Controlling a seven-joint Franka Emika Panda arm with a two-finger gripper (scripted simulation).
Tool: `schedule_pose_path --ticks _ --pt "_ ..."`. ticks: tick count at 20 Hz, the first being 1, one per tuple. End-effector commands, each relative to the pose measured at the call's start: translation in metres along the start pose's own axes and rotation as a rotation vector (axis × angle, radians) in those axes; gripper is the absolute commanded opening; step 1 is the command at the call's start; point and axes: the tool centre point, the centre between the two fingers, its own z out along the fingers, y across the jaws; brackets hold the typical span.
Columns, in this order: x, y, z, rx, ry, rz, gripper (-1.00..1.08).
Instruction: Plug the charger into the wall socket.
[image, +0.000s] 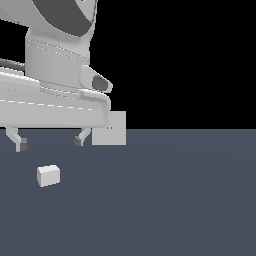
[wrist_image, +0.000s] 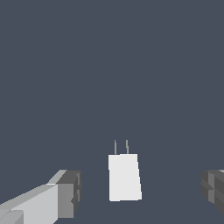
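Your arm (image: 50, 105) fills the exterior view's upper left, its end effector (image: 49, 142) spread wide and empty above the bench (image: 175, 200). The wall socket (image: 111, 128) stands upright behind it, at about three o'clock from the fingers, its left edge hidden by the arm. The charger (image: 48, 175) lies loose on the bench at six o'clock below the end effector, apart from it; the wrist view shows the charger (wrist_image: 124, 177) between the fingers, two thin prongs showing. Nothing grasped yet: pickup, carry and plugging all seem to remain.
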Motion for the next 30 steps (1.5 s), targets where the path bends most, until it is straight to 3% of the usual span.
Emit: schedule_pose_path --ticks 1,11,27,28,30 --pt "-0.001 -0.005 0.004 0.006 0.012 -0.023 1.0" --pt "-0.004 -0.008 0.011 0.009 0.016 -0.036 1.0" --pt "-0.022 -0.008 0.055 0.009 0.016 -0.042 1.0" --pt "-0.022 -0.008 0.055 0.009 0.016 -0.042 -1.0" --pt "-0.022 -0.008 0.055 0.009 0.016 -0.042 -1.0"
